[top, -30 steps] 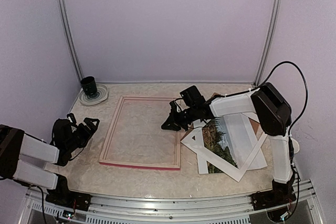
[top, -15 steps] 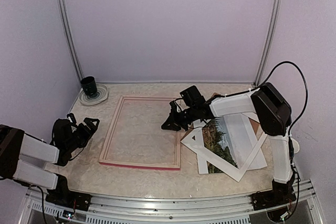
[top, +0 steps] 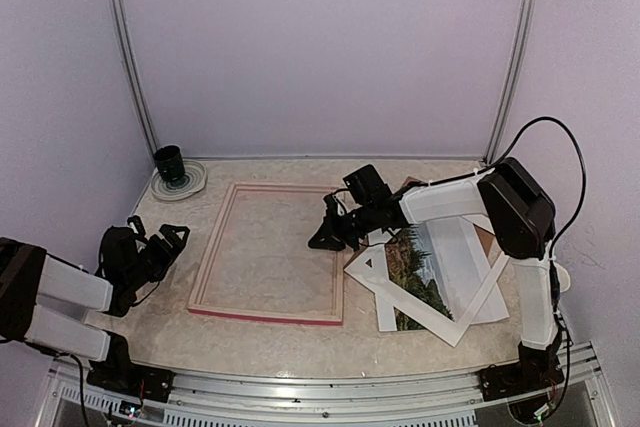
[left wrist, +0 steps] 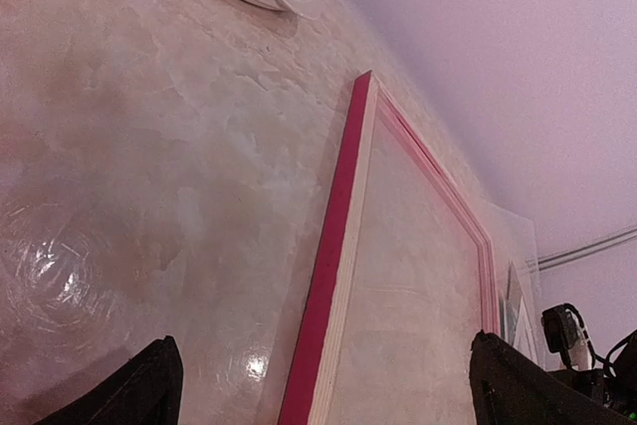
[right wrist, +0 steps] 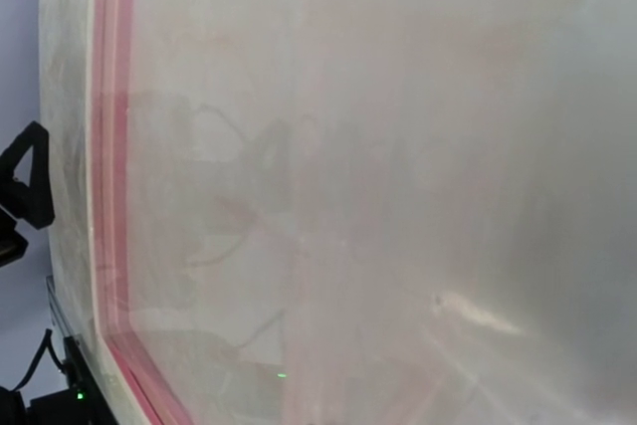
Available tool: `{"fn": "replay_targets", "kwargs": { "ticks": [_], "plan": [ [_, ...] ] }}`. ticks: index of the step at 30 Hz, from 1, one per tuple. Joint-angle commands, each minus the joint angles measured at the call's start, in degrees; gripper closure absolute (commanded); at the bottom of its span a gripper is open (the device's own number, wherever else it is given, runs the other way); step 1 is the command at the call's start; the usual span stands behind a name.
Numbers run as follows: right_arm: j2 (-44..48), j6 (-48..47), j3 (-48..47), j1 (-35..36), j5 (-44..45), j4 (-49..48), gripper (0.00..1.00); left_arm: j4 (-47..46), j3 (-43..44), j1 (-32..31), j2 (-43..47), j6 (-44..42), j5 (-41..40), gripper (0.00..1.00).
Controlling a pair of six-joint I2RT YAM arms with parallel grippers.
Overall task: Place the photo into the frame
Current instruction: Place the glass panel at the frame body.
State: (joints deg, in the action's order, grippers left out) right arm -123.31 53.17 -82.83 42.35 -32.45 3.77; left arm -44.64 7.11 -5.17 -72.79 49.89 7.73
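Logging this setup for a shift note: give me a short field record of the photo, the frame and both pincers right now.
frame: flat on table, pale wood face up
photo: right of the frame, partly under white mat border
left pincer: open, empty, left of the frame
right pincer: shut, at the frame's right rail
task state: photo not yet in frame

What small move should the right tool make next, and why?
Probably open the right tool where it is: it is shut over the right edge of the thin pink-red picture frame, while the photo lies outside, partly under the white mat border.
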Motion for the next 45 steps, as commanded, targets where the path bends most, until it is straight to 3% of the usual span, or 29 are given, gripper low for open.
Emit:
{"fn": "replay_targets", "kwargs": {
  "ticks": [1, 25, 30, 33, 45],
  "plan": [
    [2.48, -0.85, 1.02, -0.03, -0.42, 1.23, 1.0, -1.98, 1.15, 0.42, -0.26, 0.09, 0.36, 0.01],
    [3.13, -1.4, 1.16, -0.07, -0.03, 1.13, 1.0, -2.03, 1.15, 0.42, -0.26, 0.13, 0.4, 0.01],
    [2.64, -1.5, 0.83, -0.09, -0.69, 1.29, 0.72, -2.21, 1.15, 0.42, -0.58, 0.14, 0.53, 0.01],
    [2.72, -1.82, 0.5, -0.12, -0.49, 1.78, 0.62, -2.3, 1.15, 0.42, -0.73, 0.15, 0.55, 0.01],
    [2.97, -2.88, -0.46, -0.08, 0.39, 3.86, 0.52, -2.52, 1.15, 0.42, -0.94, 0.14, 0.67, 0.01]
  ]
}}
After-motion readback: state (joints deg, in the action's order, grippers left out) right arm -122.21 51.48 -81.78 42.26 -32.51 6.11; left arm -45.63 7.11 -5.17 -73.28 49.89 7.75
